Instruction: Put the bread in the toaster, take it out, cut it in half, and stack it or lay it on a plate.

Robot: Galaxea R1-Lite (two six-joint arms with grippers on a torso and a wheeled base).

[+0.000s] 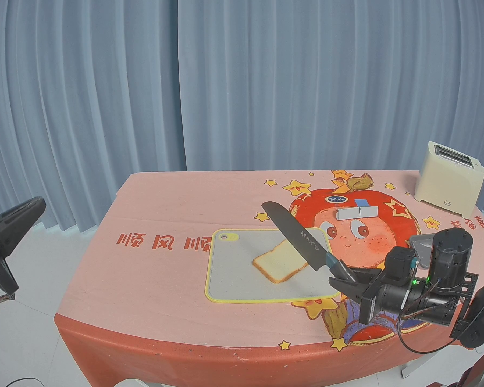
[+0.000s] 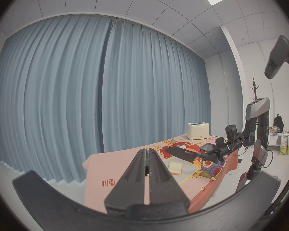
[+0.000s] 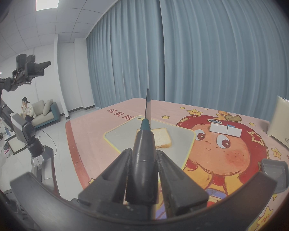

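Note:
A slice of bread (image 1: 278,265) lies flat on the pale, yellow-rimmed cutting board (image 1: 232,275) near the table's front. My right gripper (image 1: 343,282) is shut on the handle of a black-bladed knife (image 1: 298,236). Its blade slants up over the bread's right side, held above the slice. In the right wrist view the knife (image 3: 147,106) points edge-on past the bread (image 3: 159,137), with the right gripper (image 3: 144,156) clamped on the handle. The white toaster (image 1: 449,179) stands at the back right corner. My left gripper (image 2: 147,158) is shut on nothing, off the table's left side (image 1: 29,213).
A small dark grey square dish (image 1: 422,242) sits beside my right arm; it also appears in the right wrist view (image 3: 275,174). A white and blue block (image 1: 356,210) lies between the board and the toaster. The table's left third is bare pink cloth (image 1: 145,210).

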